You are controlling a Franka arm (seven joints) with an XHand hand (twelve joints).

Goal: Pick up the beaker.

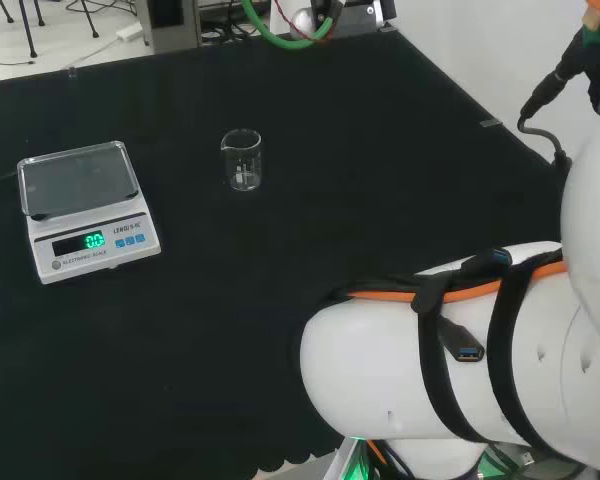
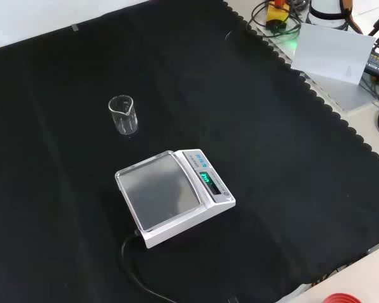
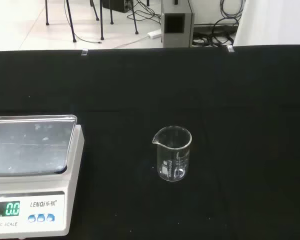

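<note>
Beaker (image 1: 242,160) stands upright on black cloth (image 1: 330,130), near the scale (image 1: 85,210).

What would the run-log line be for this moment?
stage: before approach | beaker: upright on cloth, untouched, looks empty | scale: beside beaker, apart, pan bare | contact: none

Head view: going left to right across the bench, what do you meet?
Digital scale → clear glass beaker, upright on the black cloth → the arm's own white link at the right.
</note>
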